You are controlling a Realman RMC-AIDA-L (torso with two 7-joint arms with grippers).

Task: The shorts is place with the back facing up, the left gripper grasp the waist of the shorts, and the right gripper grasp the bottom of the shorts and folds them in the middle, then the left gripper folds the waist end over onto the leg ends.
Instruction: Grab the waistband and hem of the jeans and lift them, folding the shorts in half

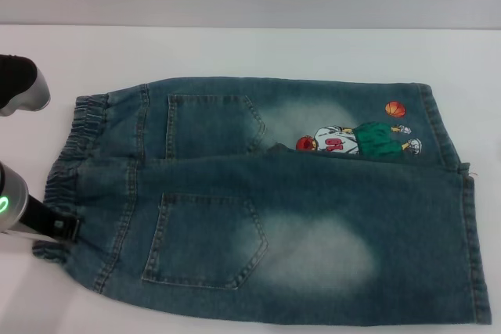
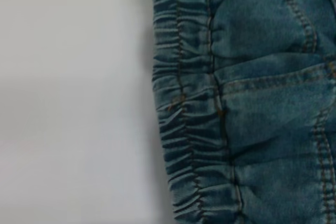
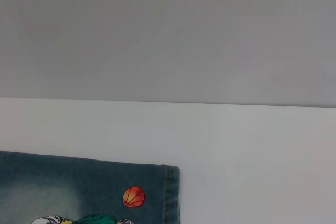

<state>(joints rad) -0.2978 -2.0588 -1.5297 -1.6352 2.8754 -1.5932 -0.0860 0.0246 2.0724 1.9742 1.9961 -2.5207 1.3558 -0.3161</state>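
White table (image 1: 235, 52), shorts (image 1: 297, 217) flat; left gripper (image 1: 59, 228) seemingly at waist (image 1: 74, 154).

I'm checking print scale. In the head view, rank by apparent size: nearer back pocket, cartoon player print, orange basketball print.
1. Nearer stitched denim back pocket
2. Cartoon player print
3. Small orange basketball print

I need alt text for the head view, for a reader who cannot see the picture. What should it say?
Blue denim shorts lie flat on a white table, back pockets up, with the ruffled waist at the left and the leg hems at the right. The left arm, with a green ring, reaches the waist from the left edge; its claw meets the waistband. A cartoon basketball-player print sits on the far leg.
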